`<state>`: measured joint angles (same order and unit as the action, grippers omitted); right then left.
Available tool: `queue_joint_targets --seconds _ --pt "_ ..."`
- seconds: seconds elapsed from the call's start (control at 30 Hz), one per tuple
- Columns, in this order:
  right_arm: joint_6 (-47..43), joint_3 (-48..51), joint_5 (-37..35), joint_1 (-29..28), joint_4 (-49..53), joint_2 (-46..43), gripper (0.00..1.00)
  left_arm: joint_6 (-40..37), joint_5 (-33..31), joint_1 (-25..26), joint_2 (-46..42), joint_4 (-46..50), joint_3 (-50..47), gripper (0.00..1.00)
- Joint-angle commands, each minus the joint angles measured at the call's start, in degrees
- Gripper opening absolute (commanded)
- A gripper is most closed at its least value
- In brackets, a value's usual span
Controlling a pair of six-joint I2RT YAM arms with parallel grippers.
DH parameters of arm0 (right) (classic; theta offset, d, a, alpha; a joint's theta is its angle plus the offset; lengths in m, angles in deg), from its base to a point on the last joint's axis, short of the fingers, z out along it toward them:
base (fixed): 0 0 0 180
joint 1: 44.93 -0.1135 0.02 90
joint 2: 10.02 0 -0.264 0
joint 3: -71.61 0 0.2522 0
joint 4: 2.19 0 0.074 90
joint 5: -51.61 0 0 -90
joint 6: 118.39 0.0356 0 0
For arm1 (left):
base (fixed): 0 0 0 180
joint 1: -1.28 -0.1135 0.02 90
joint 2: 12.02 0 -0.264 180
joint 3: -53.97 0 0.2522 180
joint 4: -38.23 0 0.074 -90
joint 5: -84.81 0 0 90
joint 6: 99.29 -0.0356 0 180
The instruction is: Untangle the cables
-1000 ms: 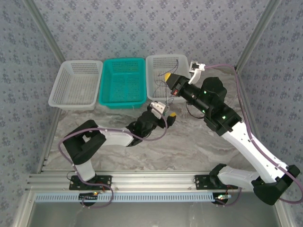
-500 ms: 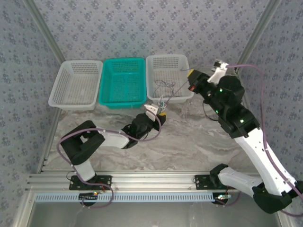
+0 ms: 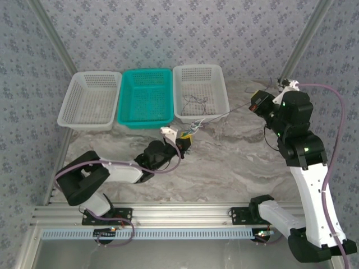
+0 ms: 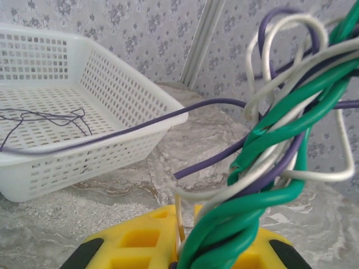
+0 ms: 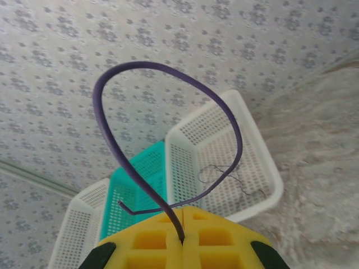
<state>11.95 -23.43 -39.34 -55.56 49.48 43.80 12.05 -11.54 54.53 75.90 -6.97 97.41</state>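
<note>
A white basket [image 3: 180,89] is set at twelve o'clock on the table [image 3: 224,168], with dark wires [image 3: 196,102] lying inside. At its six o'clock, the left gripper [image 3: 186,137] is clenched on a twisted bundle of green, whitish and purple cables [image 4: 263,162]. At its three o'clock, the right gripper [image 3: 254,100] is pinched shut on one purple cable [image 5: 168,70], which runs across to the bundle.

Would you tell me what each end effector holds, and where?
Left end effector: cable bundle, by its twisted part. Right end effector: purple cable, behind its looped tail.
</note>
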Motion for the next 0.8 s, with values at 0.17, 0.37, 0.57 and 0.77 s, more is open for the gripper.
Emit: queue_joint_targets --seconds 0.17,0.37,0.57,0.77 --pt "-1.67 -11.38 -11.18 10.76 -7.5 -2.62 0.0 4.4 -9.63 -8.83 -5.89 19.57 -12.54 0.12" --pt "1.19 -10.54 -13.64 15.74 -6.79 -3.27 0.0 5.29 -10.88 -13.29 -12.72 23.3 -16.66 0.12" --pt "11.31 4.07 12.89 15.37 -21.58 -2.5 0.0 0.02 0.46 -14.24 -19.05 26.23 -16.27 0.12" --pt "11.77 33.56 1.91 -5.01 -19.89 -5.08 0.0 -3.81 3.67 -13.14 -24.4 32.55 -11.92 0.1"
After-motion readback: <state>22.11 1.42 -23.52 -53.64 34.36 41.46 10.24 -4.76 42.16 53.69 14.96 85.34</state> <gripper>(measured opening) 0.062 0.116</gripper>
